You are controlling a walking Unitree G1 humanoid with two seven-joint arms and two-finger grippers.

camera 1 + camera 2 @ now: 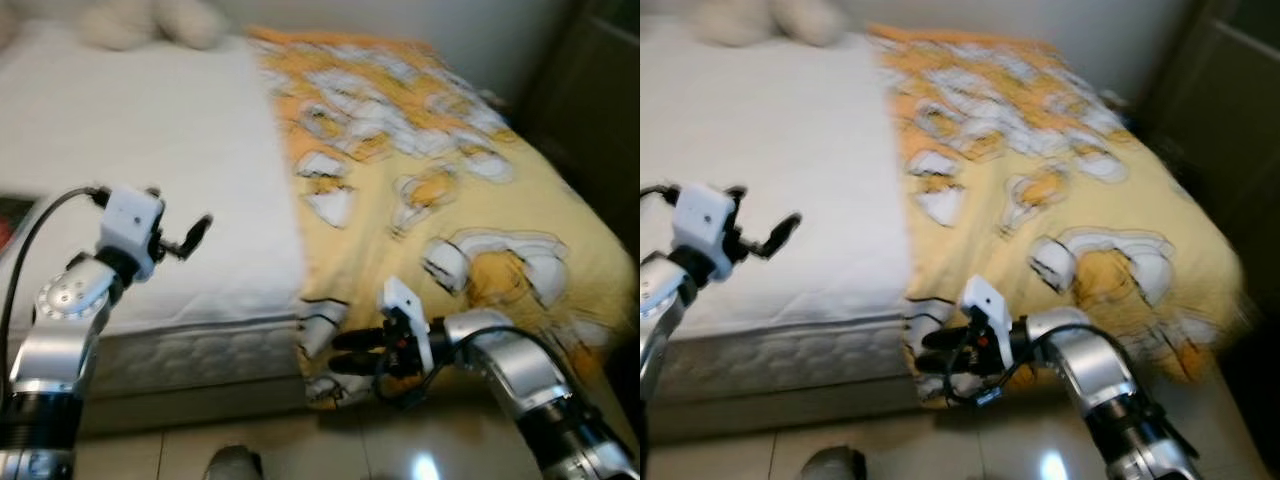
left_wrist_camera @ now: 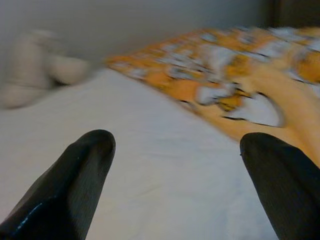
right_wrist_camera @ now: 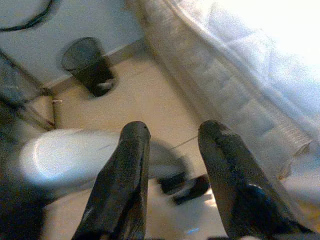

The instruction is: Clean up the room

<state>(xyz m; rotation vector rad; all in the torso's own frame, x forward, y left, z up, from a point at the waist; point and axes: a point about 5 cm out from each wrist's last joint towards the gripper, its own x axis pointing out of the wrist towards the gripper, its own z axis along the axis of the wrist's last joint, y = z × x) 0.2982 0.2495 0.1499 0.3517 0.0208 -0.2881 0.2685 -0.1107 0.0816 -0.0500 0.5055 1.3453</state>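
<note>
A wide bed with a bare white quilted mattress takes up the upper left and centre of the head views. Over its right half lies a yellow blanket printed with white and orange shapes, running from the upper centre to the lower right; its left edge crosses the mattress on a slant and its lower left corner hangs over the bed's side near the bottom centre of the frame. At the top left, at the far end of the mattress, sits a pale cream soft toy, blurred. Beige glossy floor tiles run along the bottom edge.

The left gripper is at mid-left, raised over the bare mattress — its two black fingers stand wide apart in the left wrist view with nothing between them, the mattress and blanket edge beyond them. The right gripper is at the lower centre, pointing left, just at the hanging blanket corner; whether it touches the cloth cannot be told. Its fingers are parted with a gap and hold nothing.

In the right wrist view a dark mesh wastebasket stands on the floor against a grey wall, well apart from the bed's side. A rounded white object lies on the floor nearer the fingers — too blurred to tell what it is.
</note>
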